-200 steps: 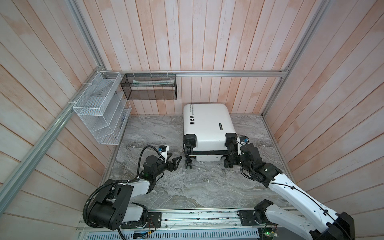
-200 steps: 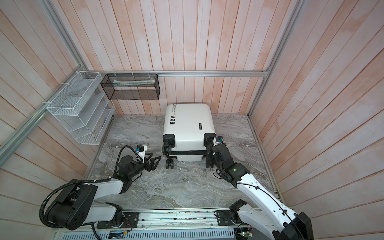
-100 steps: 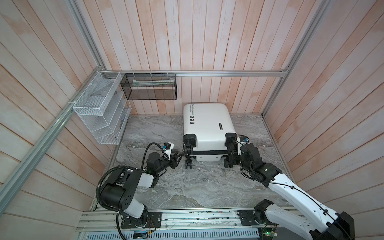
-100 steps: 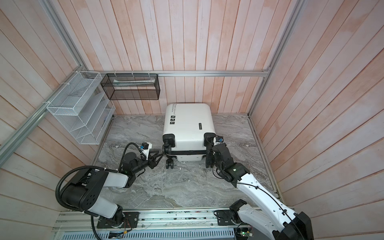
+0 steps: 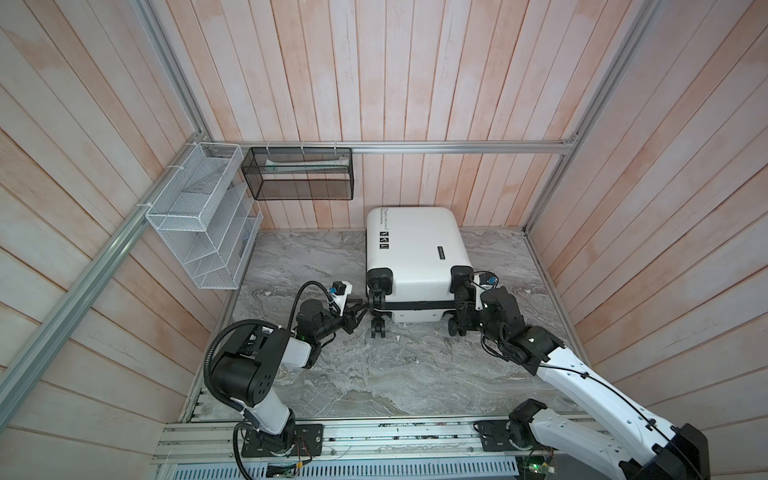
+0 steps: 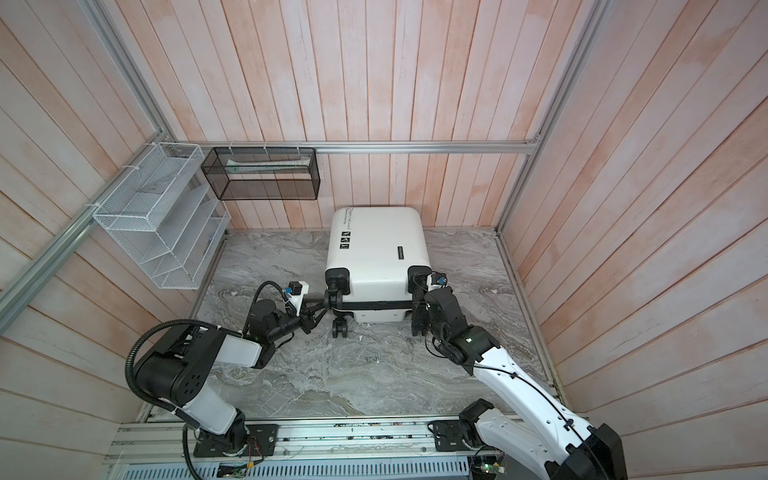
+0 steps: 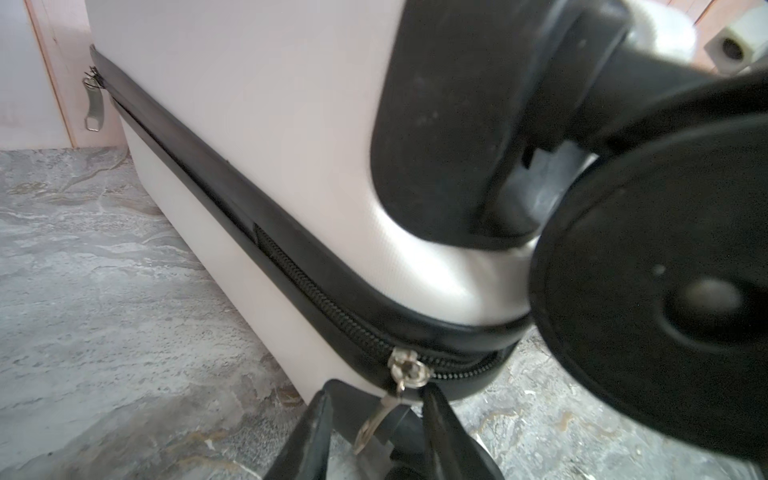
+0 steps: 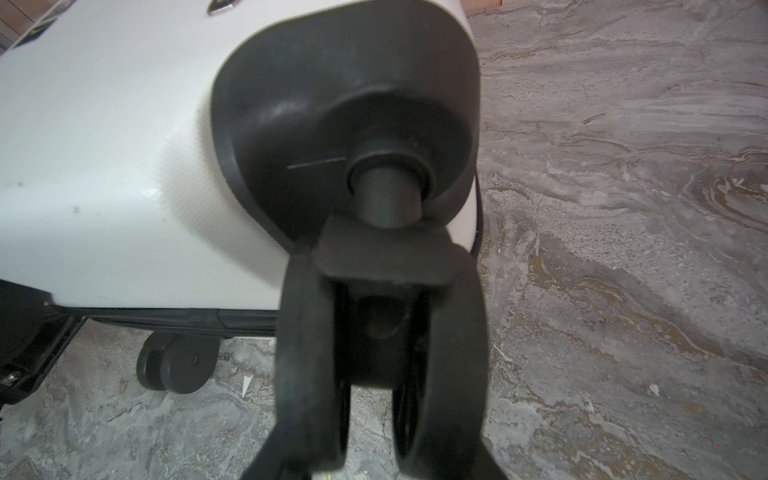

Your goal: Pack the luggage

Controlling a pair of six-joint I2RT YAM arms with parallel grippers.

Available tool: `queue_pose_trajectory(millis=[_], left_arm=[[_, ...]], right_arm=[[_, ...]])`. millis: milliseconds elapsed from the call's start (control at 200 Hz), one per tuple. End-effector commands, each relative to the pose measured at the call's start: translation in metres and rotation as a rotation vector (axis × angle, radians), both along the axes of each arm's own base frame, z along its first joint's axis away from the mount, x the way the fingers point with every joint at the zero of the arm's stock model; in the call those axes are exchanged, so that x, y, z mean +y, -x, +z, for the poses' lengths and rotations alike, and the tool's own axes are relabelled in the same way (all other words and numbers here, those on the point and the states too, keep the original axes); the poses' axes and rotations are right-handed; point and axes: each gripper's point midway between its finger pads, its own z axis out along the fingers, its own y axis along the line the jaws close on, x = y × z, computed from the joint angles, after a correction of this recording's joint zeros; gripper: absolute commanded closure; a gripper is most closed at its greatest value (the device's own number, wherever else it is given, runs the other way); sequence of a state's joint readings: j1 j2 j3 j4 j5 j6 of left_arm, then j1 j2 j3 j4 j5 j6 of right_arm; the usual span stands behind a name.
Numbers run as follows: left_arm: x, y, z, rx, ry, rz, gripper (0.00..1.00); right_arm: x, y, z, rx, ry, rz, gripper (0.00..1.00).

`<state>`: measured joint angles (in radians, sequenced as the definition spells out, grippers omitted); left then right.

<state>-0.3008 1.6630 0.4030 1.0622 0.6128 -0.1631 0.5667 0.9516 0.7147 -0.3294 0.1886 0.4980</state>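
Room: pale pink plank walls (image 5: 415,83) all round, alu rail (image 5: 457,147) across the back, grey marble-look floor (image 5: 374,374) w/ a few small white specks.

L wall: white wire rack (image 5: 199,224). Beside it, hung on the back rail: black mesh basket (image 5: 297,178).

L claw (image 5: 362,311) is low at the suitcase's near-L corner. Its fingers are apart w/ the zip pull (image 7: 374,419) hanging btwn them, not pinched.

Suitcase (image 5: 411,253) lies flat mid-floor, lid down, far end by the back wall, wheels toward the robot.

R claw (image 5: 467,307) is clenched on the upper wheel (image 8: 311,353) at the near-R corner.
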Motion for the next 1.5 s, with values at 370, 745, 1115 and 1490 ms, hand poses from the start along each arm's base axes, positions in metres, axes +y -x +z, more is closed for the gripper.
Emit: queue_pose_trajectory(millis=[370,745,1115,1490], left_arm=[[-0.007,-0.001,0.002,-0.023,0.005,-0.035,0.64],[0.003,0.006,-0.009,-0.028,-0.026,0.019,0.37],[-0.004,0.000,0.000,-0.073,-0.025,-0.010,0.41],[-0.012,-0.007,-0.003,-0.091,-0.054,-0.045,0.48]], right_arm=[[0.009,-0.001,0.015,-0.039,-0.025,0.039,1.00],[0.008,-0.004,0.050,-0.097,-0.044,0.037,1.00],[0.014,-0.003,0.078,-0.135,-0.098,0.062,1.00],[0.017,-0.003,0.078,-0.130,-0.109,0.072,1.00]])
